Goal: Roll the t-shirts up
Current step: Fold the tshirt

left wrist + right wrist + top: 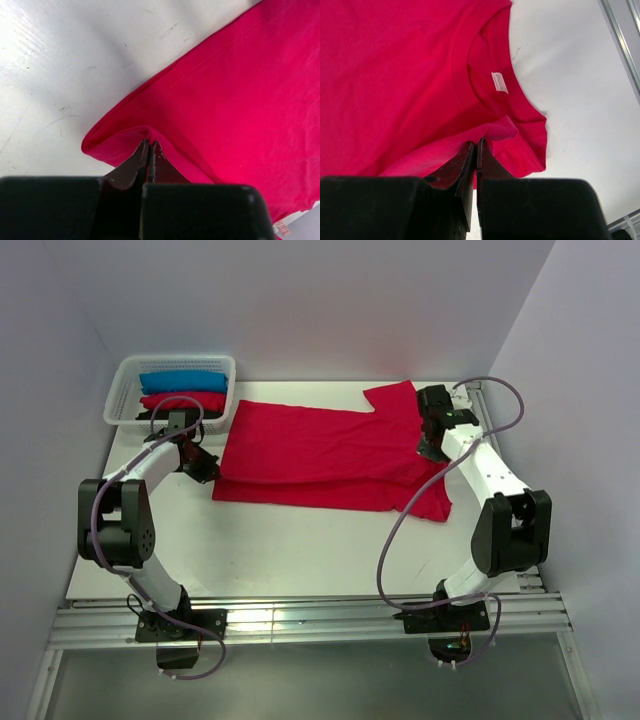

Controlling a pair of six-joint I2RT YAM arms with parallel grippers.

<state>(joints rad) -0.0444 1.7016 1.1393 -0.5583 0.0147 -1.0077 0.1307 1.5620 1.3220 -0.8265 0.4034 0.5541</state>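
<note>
Left jaws: tips pressed together, clamped on a raised fold at the corner of the red t-shirt [240, 100], right at its left end. How much cloth sits between the tips I can't tell, since the black finger housing blocks the bottom of the left wrist view. Right jaws: same story, together and pinching a lifted fold of the same shirt just beside the collar [470, 60]; the housing hides the grip point from below. The white neck label [499, 82] is visible inside the collar, print too small to read. A second small tag [282, 229] at the shirt's edge is cut off by the frame corner in the left wrist view. From the top view only the left set of tips is visible, at the shirt's left edge, the right being under the wrist. The shirt lies across the middle of the desk [300, 550], in layers with a lower edge showing along the near side, hem end left, collar end right, one sleeve [390, 398] sticking out toward the back. The right arm [480, 465] covers part of the collar end. The white basket [125, 390] sits at the far left corner, holding a blue bundle [183, 382] and a red bundle [180, 400]; something dark at its near edge is mostly hidden behind the left arm [150, 465].
</note>
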